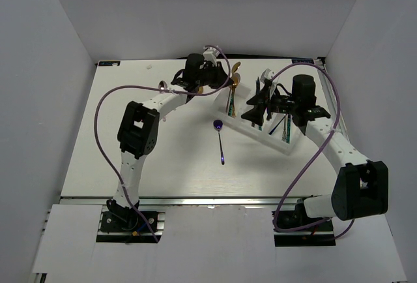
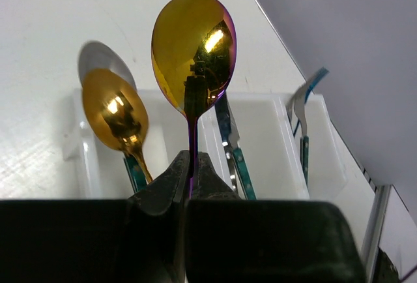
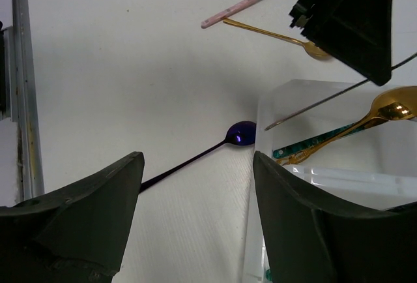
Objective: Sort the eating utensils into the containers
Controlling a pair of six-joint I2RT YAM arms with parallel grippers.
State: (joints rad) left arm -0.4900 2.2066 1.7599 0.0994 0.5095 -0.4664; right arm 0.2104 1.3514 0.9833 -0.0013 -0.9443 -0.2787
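Left jaws tight on one spoon (image 2: 194, 55); right jaws apart; one tray (image 2: 273, 133).

- A robotics laboratory test cell is pictured, rather than a home or a kitchen.
- A white table (image 1: 130, 159) is boxed in on three sides by plain white panels (image 1: 45, 68).
- A left arm (image 1: 138, 130) and a right arm (image 1: 358, 188) are bolted on black base plates (image 1: 127, 225) beside an aluminium rail (image 1: 215, 201).
- Purple cables (image 1: 98, 126) are looped loosely along both arms.
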